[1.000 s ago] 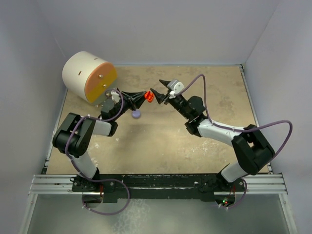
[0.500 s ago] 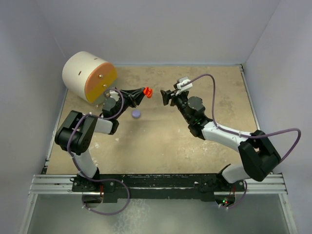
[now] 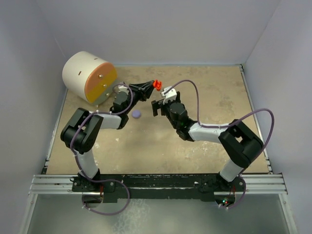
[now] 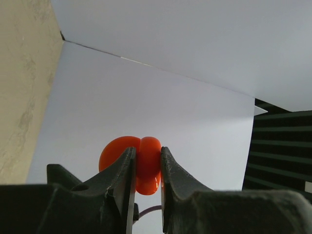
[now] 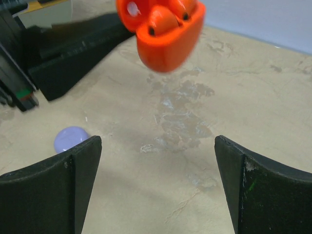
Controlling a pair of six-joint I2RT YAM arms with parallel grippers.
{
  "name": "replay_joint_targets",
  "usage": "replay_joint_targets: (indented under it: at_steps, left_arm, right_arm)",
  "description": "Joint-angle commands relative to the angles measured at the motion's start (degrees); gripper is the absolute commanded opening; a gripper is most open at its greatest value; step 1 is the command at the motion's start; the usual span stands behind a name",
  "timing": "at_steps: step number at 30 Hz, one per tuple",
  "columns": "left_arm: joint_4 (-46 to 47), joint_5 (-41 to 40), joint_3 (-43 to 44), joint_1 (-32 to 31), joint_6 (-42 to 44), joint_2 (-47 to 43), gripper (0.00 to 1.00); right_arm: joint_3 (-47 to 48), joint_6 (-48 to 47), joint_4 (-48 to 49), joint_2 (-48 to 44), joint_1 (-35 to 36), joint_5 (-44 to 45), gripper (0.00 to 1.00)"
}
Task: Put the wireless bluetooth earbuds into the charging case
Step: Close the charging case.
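Both arms meet over the middle of the table (image 3: 214, 97). The left gripper (image 4: 146, 153) is clenched on the red-orange charging case (image 5: 168, 36), pinching it between its fingertips and holding it in the air. The right gripper (image 5: 157, 146) is released, with its jaws spread wide and nothing between them. It sits just below and in front of the case. The case is open, its lid swung back towards the left fingers. Two red earbuds (image 5: 158, 22) stand in its wells, so the red pair looks to me already home or nearly so.

The main risk I see is that narrow pinch. The left fingertips catch only a thin slice of a rounded shell. If the right gripper pushes on a bud or the lid off-centre, the case could twist or squirt out and drop to the table. The open face also tips towards the right gripper, so a knock might shake a loose bud out.

Behind the left gripper, off to its outer side, lies a big cream drum (image 3: 85, 75) with an orange face, close enough to crowd that arm's wrist. A small lavender round case (image 5: 71, 139) rests on the table below the left gripper, just beyond the right gripper's left finger. I cannot see any lavender buds. Nothing stands between the open jaws and the red case.
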Motion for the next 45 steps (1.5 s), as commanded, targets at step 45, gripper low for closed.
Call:
replay_joint_targets:
  at_steps: [45]
  left_arm:
    - [5.63, -3.05, -6.23, -4.29, -3.14, -0.45, 0.00]
  right_arm:
    - [2.29, 0.29, 3.24, 0.01, -0.66, 23.39, 1.00]
